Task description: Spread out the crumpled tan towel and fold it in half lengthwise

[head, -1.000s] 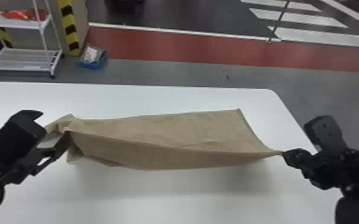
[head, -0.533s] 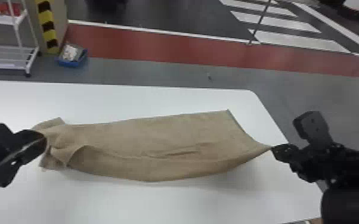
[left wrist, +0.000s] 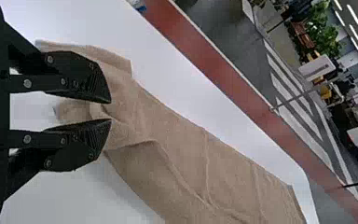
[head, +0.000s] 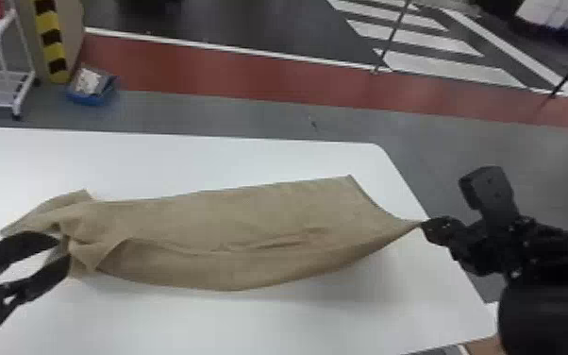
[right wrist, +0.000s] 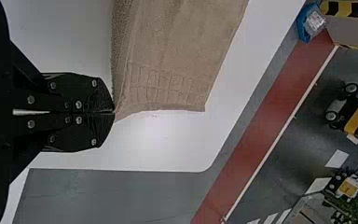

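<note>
So, white table (head: 297, 325), red floor (head: 231, 73) beyond.

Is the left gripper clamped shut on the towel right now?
No, the left gripper's fingers stand apart beside the bunched towel.

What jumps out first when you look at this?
A long tan towel stretches across the white table, bunched up at its left end. The right pincer is shut on one corner, pulling it into a point. At the bunched end, the left pincer gapes open.
</note>
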`<action>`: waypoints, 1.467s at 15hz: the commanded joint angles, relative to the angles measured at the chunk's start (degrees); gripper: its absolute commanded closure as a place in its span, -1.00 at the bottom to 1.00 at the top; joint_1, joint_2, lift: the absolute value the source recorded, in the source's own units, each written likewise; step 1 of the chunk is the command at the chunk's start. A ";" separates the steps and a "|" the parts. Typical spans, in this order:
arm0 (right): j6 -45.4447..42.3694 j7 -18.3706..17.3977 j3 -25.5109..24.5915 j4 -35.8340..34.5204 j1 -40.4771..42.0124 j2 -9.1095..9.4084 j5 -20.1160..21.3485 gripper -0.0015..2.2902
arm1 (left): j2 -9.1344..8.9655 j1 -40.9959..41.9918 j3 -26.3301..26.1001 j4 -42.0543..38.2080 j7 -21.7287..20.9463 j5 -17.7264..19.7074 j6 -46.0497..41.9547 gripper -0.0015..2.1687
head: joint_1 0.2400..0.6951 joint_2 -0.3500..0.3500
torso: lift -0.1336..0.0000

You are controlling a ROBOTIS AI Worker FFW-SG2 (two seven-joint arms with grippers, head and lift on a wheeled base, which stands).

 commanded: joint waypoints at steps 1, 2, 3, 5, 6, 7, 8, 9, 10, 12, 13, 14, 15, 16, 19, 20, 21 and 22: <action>-0.04 -0.54 -0.39 1.68 -0.90 0.01 0.11 0.02 | -1.37 1.07 -2.24 1.65 4.62 2.75 1.39 -0.94 | 1.00 -1.00 | -0.84; 0.14 -0.98 -0.39 2.39 -1.16 0.36 0.20 0.02 | -1.46 1.07 -3.56 1.91 7.17 3.89 3.68 -0.91 | 1.00 -1.00 | -0.84; -0.04 -1.07 -0.12 3.44 -1.34 0.71 0.38 0.02 | -1.99 1.07 -4.70 2.53 9.37 5.47 5.61 -0.86 | 1.00 -1.00 | -0.84; -0.92 -0.89 -0.04 5.46 -0.99 1.15 0.82 0.02 | -2.86 1.16 -6.37 3.76 12.09 8.11 6.67 -0.81 | 1.00 -1.00 | -0.84; -1.09 -0.89 -0.12 6.43 -0.99 1.24 0.90 0.02 | -2.86 1.25 -6.99 4.20 13.23 9.78 7.02 -0.80 | 1.00 -1.00 | -0.84; -1.09 -0.89 -0.12 7.05 -0.90 1.24 0.90 0.02 | -2.95 1.25 -7.96 4.90 14.64 10.31 7.19 -0.80 | 1.00 -1.00 | -0.84; -1.09 -0.89 -0.04 7.13 -0.81 1.59 0.99 0.02 | -3.04 1.16 -8.92 5.69 16.66 10.22 7.19 -0.80 | 1.00 -1.00 | -0.84; -1.09 -0.89 0.14 7.05 -0.73 1.86 1.25 0.02 | -3.22 0.72 -9.98 6.57 19.12 10.31 7.19 -0.80 | 1.00 -1.00 | -0.84; -1.09 -0.89 0.32 7.05 -0.64 1.94 1.34 0.02 | -3.39 0.11 -11.38 7.27 22.46 10.31 7.37 -0.80 | 1.00 -1.00 | -0.84; -0.92 -0.89 0.67 6.96 -0.64 2.21 1.78 0.02 | -4.18 -0.86 -13.85 7.71 27.30 11.80 10.01 -0.75 | 1.00 -1.00 | -0.84; -0.92 -0.89 0.84 6.87 -0.55 2.30 1.78 0.02 | -4.27 -1.30 -14.64 7.80 30.02 13.65 10.36 -0.75 | 1.00 -1.00 | -0.84; -0.92 -0.81 0.93 6.78 -0.37 2.38 1.96 0.02 | -4.45 -1.83 -15.34 8.06 32.22 14.52 10.36 -0.75 | 1.00 -1.00 | -0.84; -0.92 -0.81 0.93 6.61 -0.20 2.47 2.13 0.02 | -4.53 -2.27 -15.87 8.59 34.50 14.52 10.36 -0.75 | 1.00 -1.00 | -0.84; -0.92 -0.72 0.93 6.34 0.07 2.47 2.22 0.02 | -4.62 -2.88 -16.04 9.47 36.09 14.70 10.36 -0.75 | 1.00 -1.00 | -0.84; -0.74 -0.72 0.23 5.82 0.59 2.56 2.22 0.02 | -5.15 -4.73 -17.01 12.46 41.01 15.93 10.36 -0.65 | 1.00 -1.00 | -0.84; -0.74 -0.72 0.14 5.90 0.59 2.47 2.22 0.02 | -5.15 -5.08 -17.62 13.25 42.76 15.49 10.36 -0.61 | 1.00 -1.00 | -0.84; -0.74 -0.72 0.05 5.82 0.59 2.56 2.13 0.02 | -5.15 -5.25 -17.62 13.51 42.85 16.11 10.36 -0.61 | 1.00 -1.00 | -0.84; -0.74 -0.72 0.05 5.82 0.59 2.56 2.13 0.02 | -5.15 -5.25 -17.62 13.69 42.94 16.28 10.36 -0.61 | 1.00 -1.00 | -0.84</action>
